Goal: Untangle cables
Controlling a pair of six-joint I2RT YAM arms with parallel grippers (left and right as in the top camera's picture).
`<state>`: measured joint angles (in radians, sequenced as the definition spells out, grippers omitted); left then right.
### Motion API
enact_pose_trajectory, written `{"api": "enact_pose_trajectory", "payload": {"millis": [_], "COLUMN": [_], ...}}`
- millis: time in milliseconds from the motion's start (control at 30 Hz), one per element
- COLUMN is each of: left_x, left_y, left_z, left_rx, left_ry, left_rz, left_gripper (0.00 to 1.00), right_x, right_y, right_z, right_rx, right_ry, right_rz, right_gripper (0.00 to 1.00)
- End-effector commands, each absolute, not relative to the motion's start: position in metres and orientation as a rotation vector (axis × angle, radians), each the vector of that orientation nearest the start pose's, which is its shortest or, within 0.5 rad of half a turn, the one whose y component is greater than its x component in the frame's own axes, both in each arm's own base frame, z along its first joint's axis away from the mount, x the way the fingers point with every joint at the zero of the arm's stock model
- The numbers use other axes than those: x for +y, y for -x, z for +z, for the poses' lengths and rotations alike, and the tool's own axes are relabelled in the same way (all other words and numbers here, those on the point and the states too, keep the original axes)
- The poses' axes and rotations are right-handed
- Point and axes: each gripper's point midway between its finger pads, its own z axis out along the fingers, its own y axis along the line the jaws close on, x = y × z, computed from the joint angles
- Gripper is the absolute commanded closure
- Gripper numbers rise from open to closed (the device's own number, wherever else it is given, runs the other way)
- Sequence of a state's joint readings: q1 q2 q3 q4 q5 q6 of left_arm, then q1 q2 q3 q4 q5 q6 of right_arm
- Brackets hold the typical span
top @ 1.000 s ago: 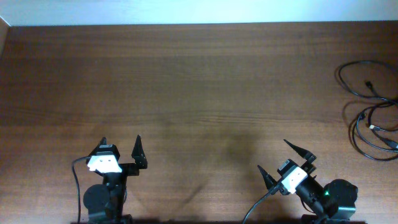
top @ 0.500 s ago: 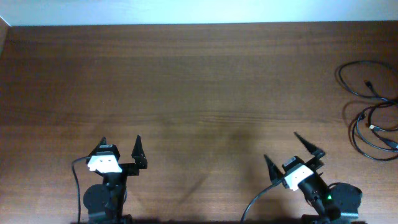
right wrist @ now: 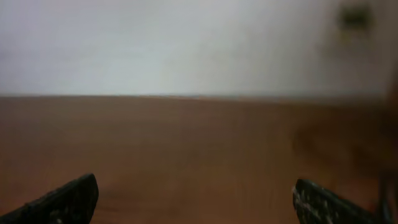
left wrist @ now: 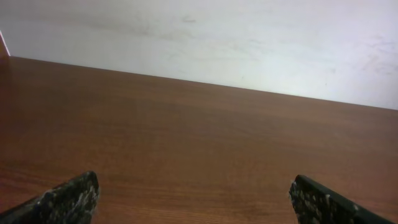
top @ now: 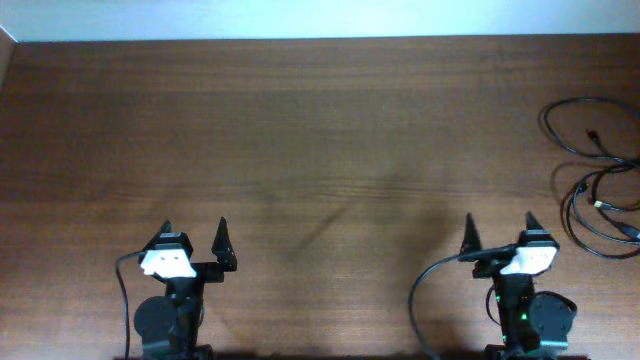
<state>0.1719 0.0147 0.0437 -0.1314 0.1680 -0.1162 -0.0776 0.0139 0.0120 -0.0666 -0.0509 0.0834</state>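
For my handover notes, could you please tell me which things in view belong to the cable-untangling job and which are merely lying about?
Job: cables, loosely looped at the far right; left gripper and right gripper, both with jaws apart and empty.
Not the job: table; the arms' own thick black wires; white wall.

The overhead view is bright and sharp. Soft light falls from above, so the table (top: pixel 300 120) shows only faint gray shadows: one near the middle and one a bit toward 4 o'clock. The wall (top: pixel 320 18) at 12 o'clock glows white. The cables (top: pixel 572 208) at 3 o'clock look crisp. The left wrist view is clear too, with a white wall beyond the wood at 12 o'clock. The right wrist view is dimmer and blurry in the background — only the 2 fingers (right wrist: pixel 68 198) at 7 and 5 o'clock look sharp.
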Motion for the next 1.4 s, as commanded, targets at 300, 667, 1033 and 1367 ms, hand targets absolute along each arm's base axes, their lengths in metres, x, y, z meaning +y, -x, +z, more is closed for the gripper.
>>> {"api": "enact_pose_trajectory", "payload": {"millis": [300, 667, 1033, 1367], "left_x": [0.016, 0.016, 0.016, 0.016], "left_y": [-0.243, -0.243, -0.243, -0.243], "left_z": [0.159, 0.159, 0.159, 0.159], "left_rx": [1.664, 1.664, 1.664, 1.664], "left_ry": [0.11, 0.11, 0.11, 0.11], "left_rz": [-0.075, -0.075, -0.075, -0.075], "left_gripper": [0.01, 0.01, 0.01, 0.01], "right_x": [-0.022, 0.007, 0.007, 0.006], "right_y": [-0.245, -0.246, -0.246, -0.246], "right_z": [0.157, 0.155, 0.155, 0.155], "right_rx": [1.606, 1.65, 1.652, 1.651], "right_ry": [-0.367, -0.112, 0.041, 0.041], "right_rz": [0.163, 0.143, -0.003, -0.004], "right_gripper": [0.01, 0.01, 0.01, 0.01]}}
